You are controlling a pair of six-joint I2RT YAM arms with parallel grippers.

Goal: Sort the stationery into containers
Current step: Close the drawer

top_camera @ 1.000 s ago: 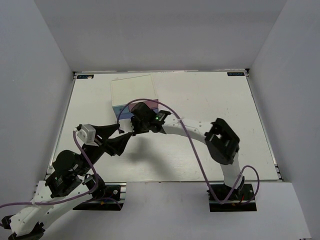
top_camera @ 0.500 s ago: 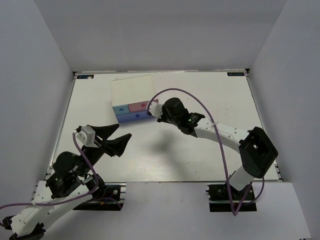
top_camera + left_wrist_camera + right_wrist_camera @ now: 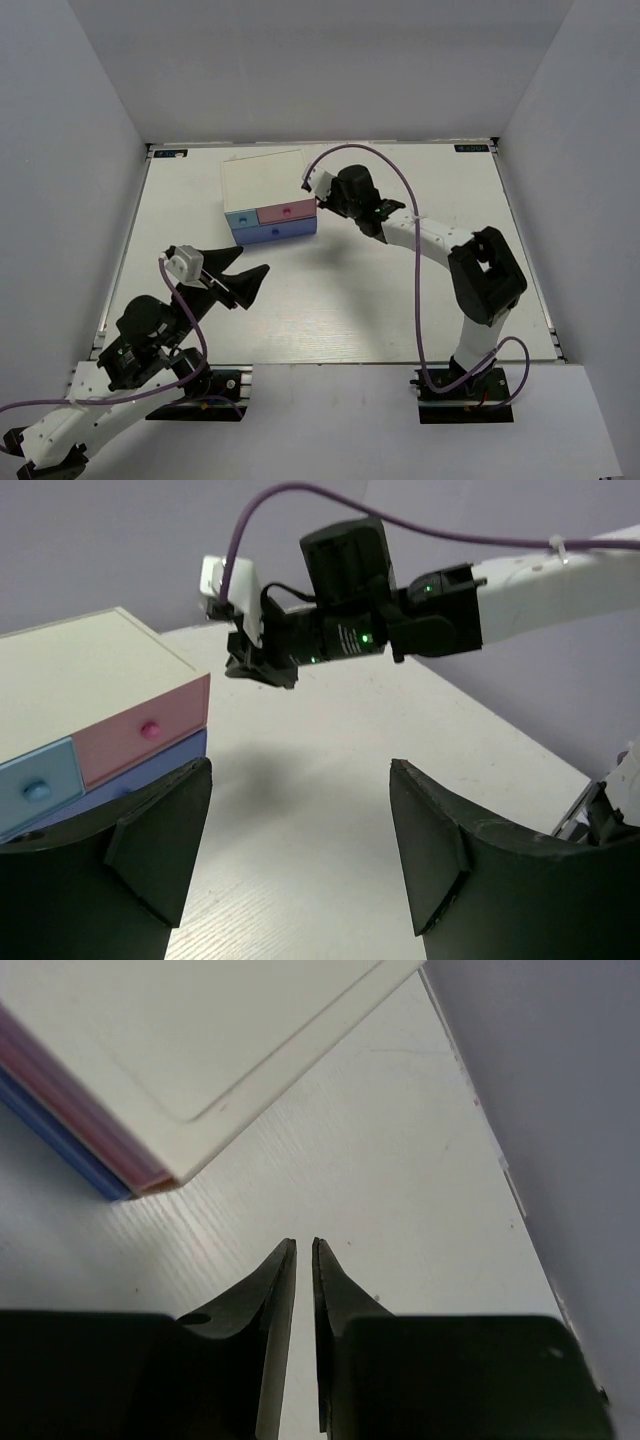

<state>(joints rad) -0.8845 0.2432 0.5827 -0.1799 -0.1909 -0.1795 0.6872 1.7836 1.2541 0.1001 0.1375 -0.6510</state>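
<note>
Both grippers empty by the closed drawer unit

Right gripper [image 3: 303, 1245] is pinched nearly together on nothing, just off the drawer unit [image 3: 262, 180] corner; left gripper [image 3: 300, 770] is spread wide and empty. No stationery shows, and all the drawers [image 3: 287, 212] are pushed in. Best to pull away without nudging it.

right gripper [image 3: 303, 1242]: off the drawer unit [image 3: 262, 180] front, now by its right front corner, jaws narrower | 3 drawer fronts [image 3: 273, 222] uncovered | left gripper [image 3: 300, 770]: slightly wider
</note>
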